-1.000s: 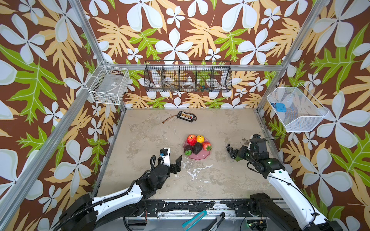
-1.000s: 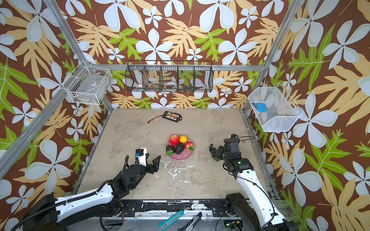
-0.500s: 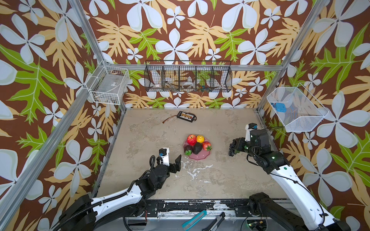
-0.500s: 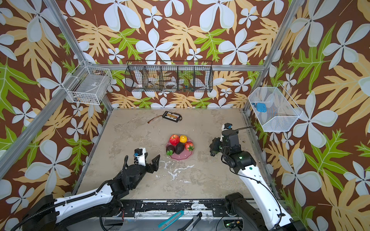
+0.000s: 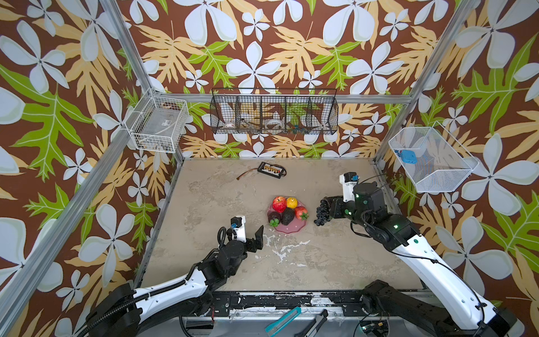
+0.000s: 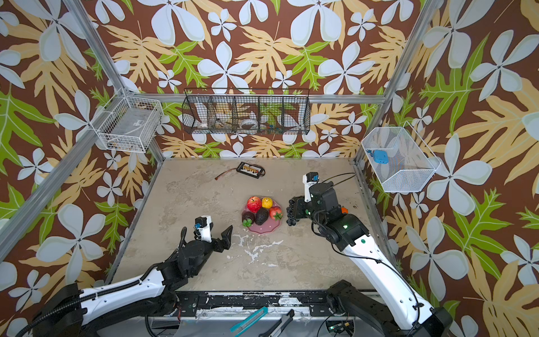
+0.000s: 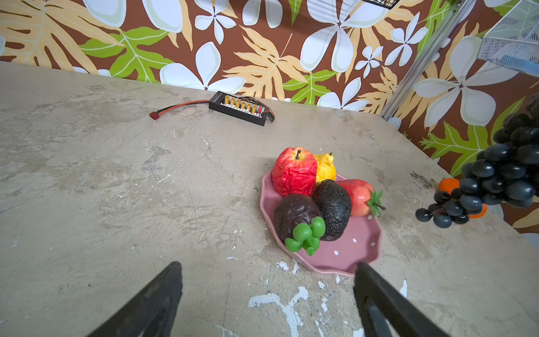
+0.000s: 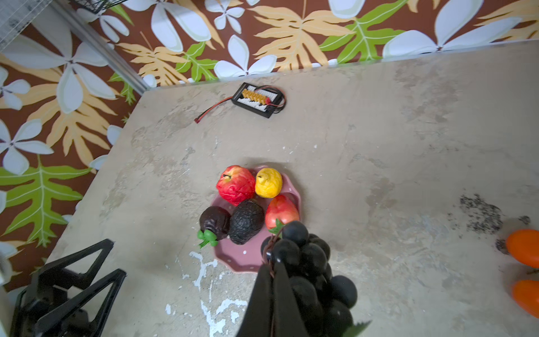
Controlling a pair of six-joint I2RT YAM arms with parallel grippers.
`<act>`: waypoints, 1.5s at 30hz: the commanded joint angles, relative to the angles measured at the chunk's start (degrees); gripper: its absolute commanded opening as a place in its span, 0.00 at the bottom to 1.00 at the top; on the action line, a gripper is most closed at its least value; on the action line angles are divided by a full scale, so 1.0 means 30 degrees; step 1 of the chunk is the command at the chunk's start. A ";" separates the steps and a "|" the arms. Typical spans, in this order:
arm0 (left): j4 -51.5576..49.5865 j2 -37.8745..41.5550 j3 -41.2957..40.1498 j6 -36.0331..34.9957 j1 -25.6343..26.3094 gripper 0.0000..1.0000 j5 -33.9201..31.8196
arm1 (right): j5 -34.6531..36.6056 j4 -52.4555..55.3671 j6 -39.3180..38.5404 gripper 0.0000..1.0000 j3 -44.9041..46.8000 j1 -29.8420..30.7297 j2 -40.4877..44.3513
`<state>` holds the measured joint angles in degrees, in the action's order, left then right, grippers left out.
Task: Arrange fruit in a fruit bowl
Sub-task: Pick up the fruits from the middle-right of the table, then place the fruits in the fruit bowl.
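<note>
The right end effector (image 8: 272,272) is clamped on the stem of the grape bunch (image 5: 320,214), which hangs with its long axis pointing down, just beside the rim of the bowl (image 5: 291,230) on the side facing the desk's right edge. The bowl sits near the middle of the desk, so the drop spot lies toward the left edge from this end effector. The apple (image 5: 279,203), pear (image 5: 291,202), strawberry (image 5: 300,213), avocado (image 5: 287,216) and purple fruit (image 5: 274,217) fill the far part; the bare pink patch faces the front edge. The left end effector (image 7: 268,267) is spread wide and empty, near the bowl's front-left rim. Two oranges (image 8: 522,248) lie by the right edge
</note>
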<state>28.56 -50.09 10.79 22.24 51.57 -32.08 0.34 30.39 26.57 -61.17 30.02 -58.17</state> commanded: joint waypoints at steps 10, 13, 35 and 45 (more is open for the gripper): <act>0.0445 0.0318 -0.0080 -0.0261 -0.0023 0.92 -0.0265 | 0.1460 -0.1575 0.0988 0.00 -0.0909 0.4083 -0.1895; 0.0399 0.0443 -0.0080 -0.0257 -0.0023 0.92 -0.0298 | 0.1542 -0.2047 0.1163 0.00 -0.1067 0.4767 -0.2441; -0.0027 0.1204 -0.0080 -0.0242 -0.0023 0.93 -0.0353 | 0.1642 -0.4240 0.1297 0.00 -0.1907 0.6048 -0.5814; -0.0034 0.1171 -0.0084 -0.0265 -0.0023 0.93 -0.0328 | 0.1652 -0.4650 0.1282 0.00 -0.1351 0.6106 -0.6388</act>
<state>28.01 -46.59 10.55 22.20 51.57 -32.49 4.75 19.03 30.06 -65.47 48.25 -77.03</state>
